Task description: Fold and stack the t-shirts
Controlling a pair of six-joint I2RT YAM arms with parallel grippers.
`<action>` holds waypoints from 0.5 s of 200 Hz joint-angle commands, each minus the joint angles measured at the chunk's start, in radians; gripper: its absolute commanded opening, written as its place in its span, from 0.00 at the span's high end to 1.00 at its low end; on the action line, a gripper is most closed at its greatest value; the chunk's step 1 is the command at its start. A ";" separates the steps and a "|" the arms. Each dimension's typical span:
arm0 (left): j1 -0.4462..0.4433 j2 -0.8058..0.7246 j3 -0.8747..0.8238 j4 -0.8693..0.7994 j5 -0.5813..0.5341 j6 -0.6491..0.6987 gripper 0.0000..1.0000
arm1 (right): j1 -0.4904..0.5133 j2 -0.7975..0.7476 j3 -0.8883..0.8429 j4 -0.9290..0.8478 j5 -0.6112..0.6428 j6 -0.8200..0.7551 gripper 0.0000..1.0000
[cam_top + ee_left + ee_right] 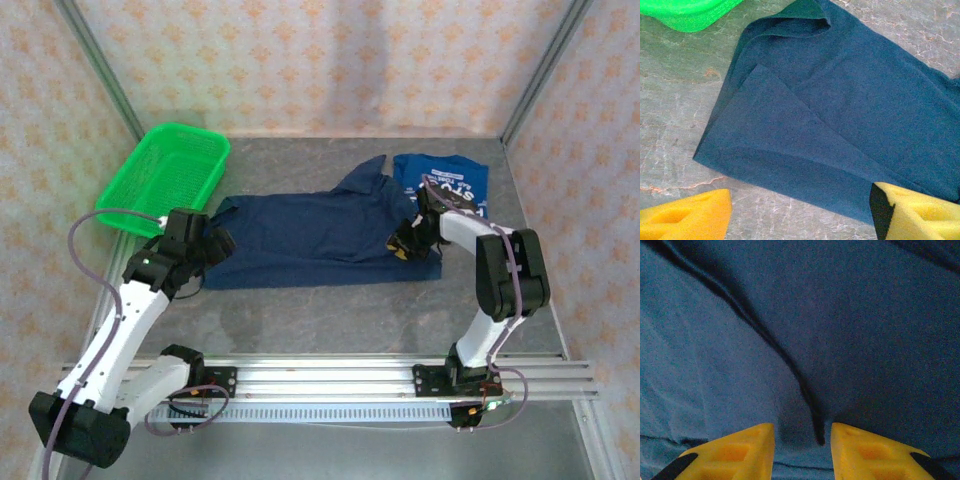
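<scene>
Navy tee (310,235) spread for folding: left gripper (802,200) apart at 9 o'clock; right gripper (802,432) straddles 3 o'clock ridge, clamp unclear.

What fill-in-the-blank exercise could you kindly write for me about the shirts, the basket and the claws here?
The mesh basket is ___ in colour. The t-shirt with white lettering lies to the ___ of the navy t-shirt. The left claw has its jaws ___ at the navy t-shirt's edge. Missing words: green; right; open.
</scene>
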 commanded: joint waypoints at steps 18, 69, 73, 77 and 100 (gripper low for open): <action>-0.003 -0.034 0.009 -0.096 -0.069 0.043 0.26 | 0.000 0.026 0.095 0.021 0.005 0.019 0.97; -0.003 -0.033 -0.023 -0.085 -0.069 0.040 0.26 | 0.042 0.069 0.216 0.064 -0.074 0.082 1.00; -0.003 -0.032 -0.027 -0.083 -0.069 0.038 0.26 | 0.048 0.078 0.233 0.069 -0.078 0.090 1.00; -0.002 -0.030 -0.031 -0.080 -0.069 0.037 0.26 | 0.054 0.086 0.245 0.071 -0.079 0.095 1.00; -0.005 -0.027 -0.048 -0.068 -0.067 0.035 0.26 | 0.081 0.145 0.334 0.071 -0.083 0.111 1.00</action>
